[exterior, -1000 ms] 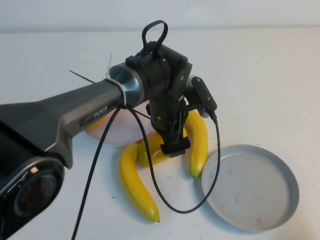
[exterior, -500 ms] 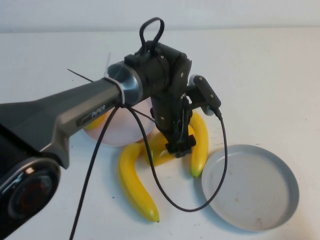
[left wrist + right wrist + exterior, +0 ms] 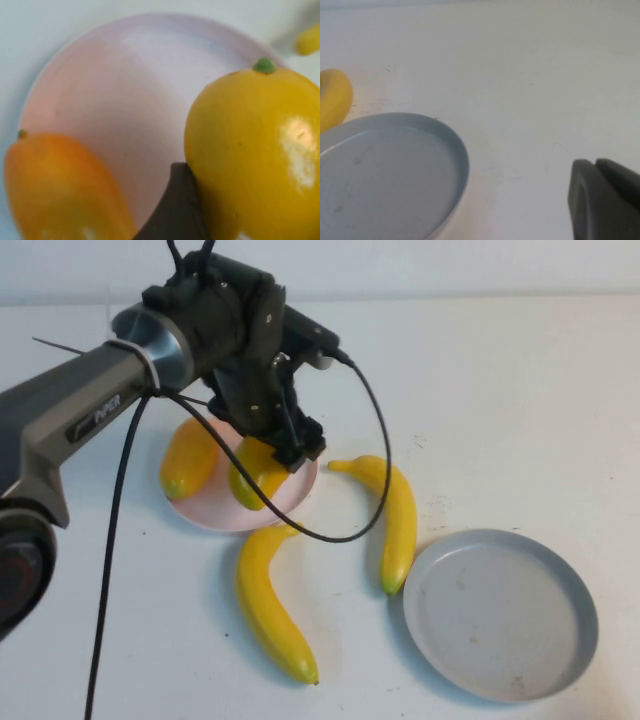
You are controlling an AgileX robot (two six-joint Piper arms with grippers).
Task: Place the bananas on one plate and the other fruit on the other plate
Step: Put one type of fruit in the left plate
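Nearest the robot, the grey plate (image 3: pixel 502 615) is sitting bare on the white table (image 3: pixel 520 400), with one banana (image 3: pixel 271 606) lying well to its left and the other banana (image 3: pixel 394 517) just off its upper-left rim; the right gripper (image 3: pixel 605 200) is parked low beside that plate, fingers pressed together and holding nothing. Farther back and to the plate's left, the left gripper (image 3: pixel 290 445) is hanging over the pink plate (image 3: pixel 232 512), clamped on a mango-like fruit (image 3: pixel 254 471) above the dish, while the second mango-like fruit (image 3: pixel 189 456) is resting on the pink plate's far-left rim.
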